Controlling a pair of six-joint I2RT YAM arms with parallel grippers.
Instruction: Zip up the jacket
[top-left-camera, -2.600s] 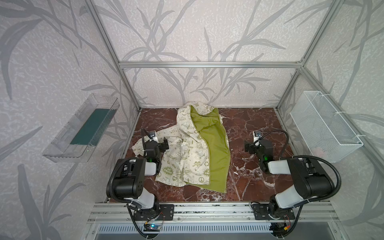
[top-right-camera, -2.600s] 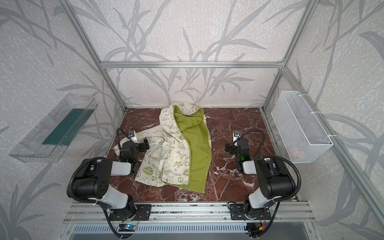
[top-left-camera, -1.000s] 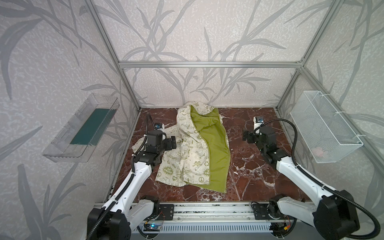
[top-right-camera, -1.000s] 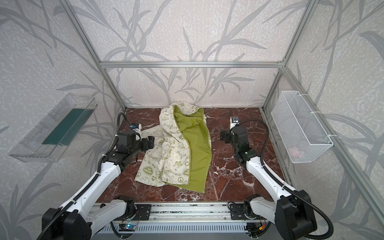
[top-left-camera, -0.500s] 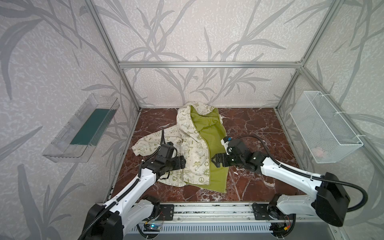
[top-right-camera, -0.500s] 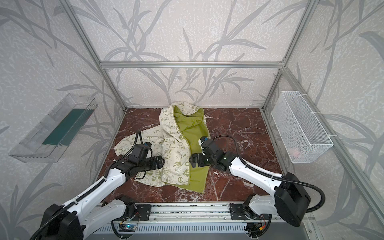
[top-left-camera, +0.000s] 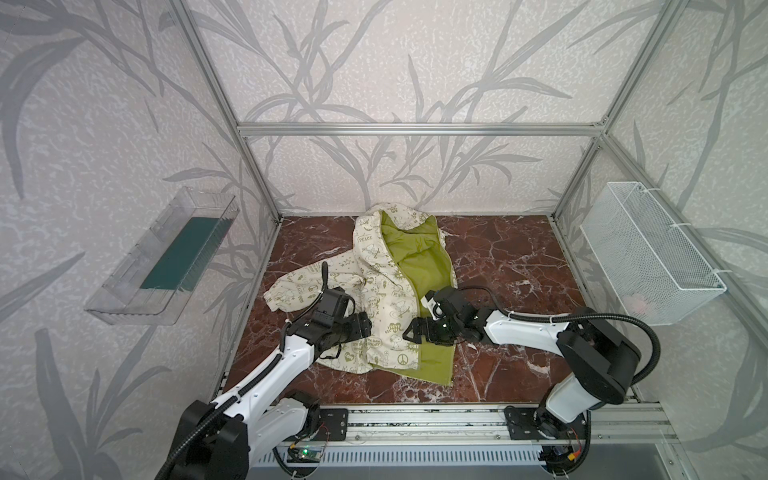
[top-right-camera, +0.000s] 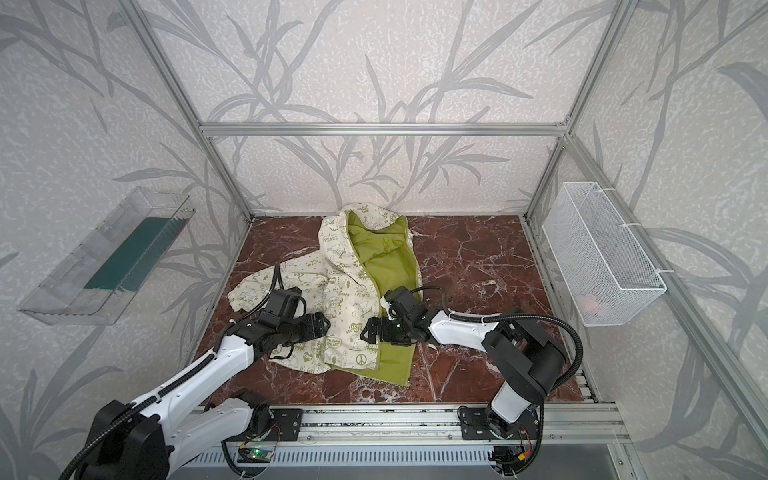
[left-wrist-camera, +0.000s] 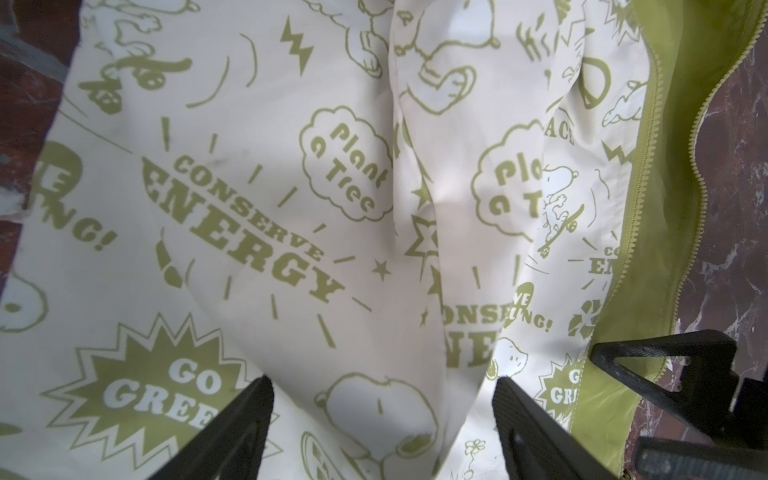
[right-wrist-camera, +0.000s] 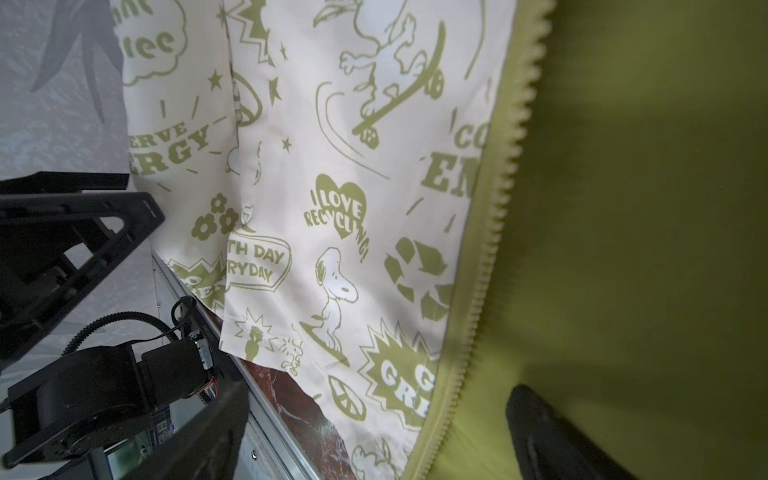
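**Top views:** the jacket (top-left-camera: 386, 299) is laid unzipped, lining exposed, mid-surface (top-left-camera: 498, 257). Both arms, earlier held at its sides, are now stretched low over its lower front, with the left pincer (top-left-camera: 368, 328) faced by the right pincer (top-left-camera: 409, 332).
**Left wrist:** the left pincer (left-wrist-camera: 382, 432) is spread open over a printed fold.
**Right wrist:** the right pincer (right-wrist-camera: 374, 436) is spread open astride the zipper teeth (right-wrist-camera: 490, 249).

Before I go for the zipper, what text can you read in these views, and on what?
All printed on the jacket:
"CONSERVE ENERGY"
"Plant a Tree"
"I LOVE RECYCLING!"
"GO GREE", end hidden
"TH DAY" over "RYDAY", starts hidden by a fold
"PEACE"
Other print in both top views: too small to read.
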